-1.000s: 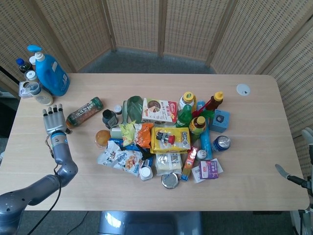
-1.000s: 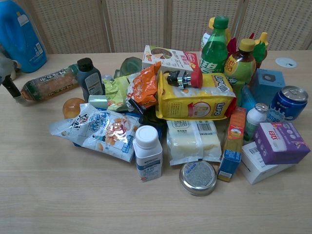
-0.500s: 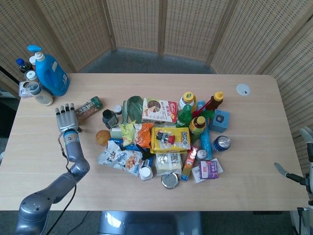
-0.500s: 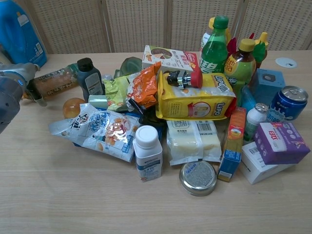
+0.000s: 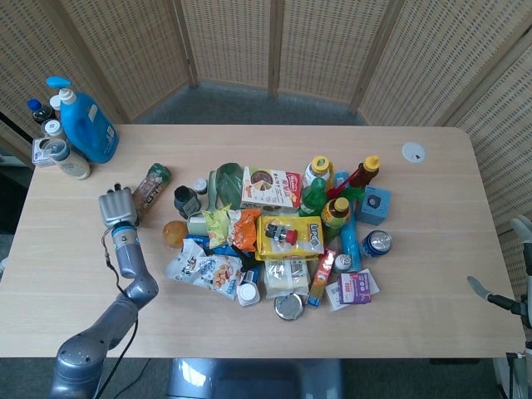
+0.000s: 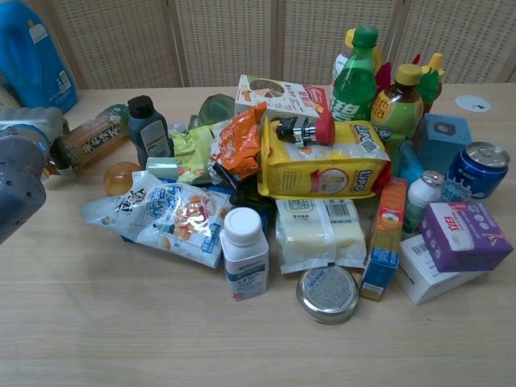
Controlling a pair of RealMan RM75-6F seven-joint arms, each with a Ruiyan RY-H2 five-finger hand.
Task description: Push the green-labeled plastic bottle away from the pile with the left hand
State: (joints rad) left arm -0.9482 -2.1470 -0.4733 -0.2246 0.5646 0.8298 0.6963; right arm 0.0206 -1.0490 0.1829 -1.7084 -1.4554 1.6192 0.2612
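Left hand (image 5: 115,207) is resting against the near end of the green-labeled bottle (image 5: 150,187), fingers extended and held close together, holding nothing. The bottle is lying on its side on the table (image 5: 75,274), left of the pile (image 5: 274,233), near the dark small bottle (image 5: 185,201).

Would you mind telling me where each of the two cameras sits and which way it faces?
Head view: mounted high, looking steeply down on the whole table and the pile; the left arm and left hand show beside the green-labeled plastic bottle, and part of the right hand shows at the right edge.
Chest view: mounted low at the near table edge, looking across the pile toward the wicker screen; only the left hand shows, blurred.
Both share the bottle, the yellow bag and the blue detergent jug.
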